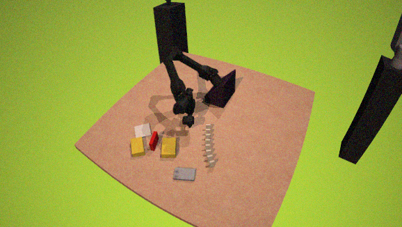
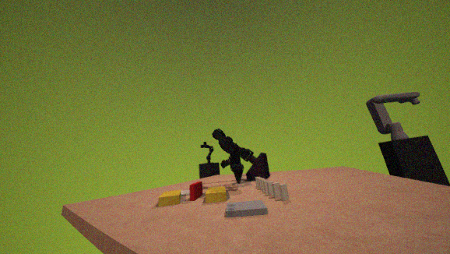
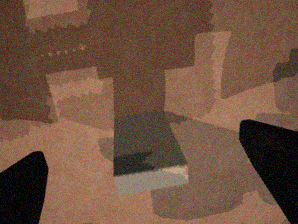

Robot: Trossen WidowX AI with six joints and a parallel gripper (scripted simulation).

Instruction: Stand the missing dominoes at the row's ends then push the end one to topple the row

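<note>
A row of several pale dominoes (image 1: pixel 208 142) (image 2: pixel 270 188) stands upright near the middle of the table. My gripper (image 1: pixel 188 125) (image 2: pixel 239 181) (image 3: pixel 144 145) is open and low over the table, a little to the left of the row's far end in the top and exterior views. In the wrist view a single domino (image 3: pixel 147 140) lies between the spread fingers' sides without touching either; its broad face is in shadow and its narrow edge is pale. It appears upright. The arm hides it in the top and exterior views. The row is out of the wrist view.
Two yellow blocks (image 1: pixel 168 147) (image 2: pixel 169 198), a red block (image 1: pixel 154 141) (image 2: pixel 195 191) between them and a white flat piece (image 1: pixel 142 130) are at the left. A grey box (image 1: pixel 184 173) (image 2: pixel 246 209) lies nearer the front. A dark wedge (image 1: pixel 222 92) (image 2: pixel 258 167) stands behind.
</note>
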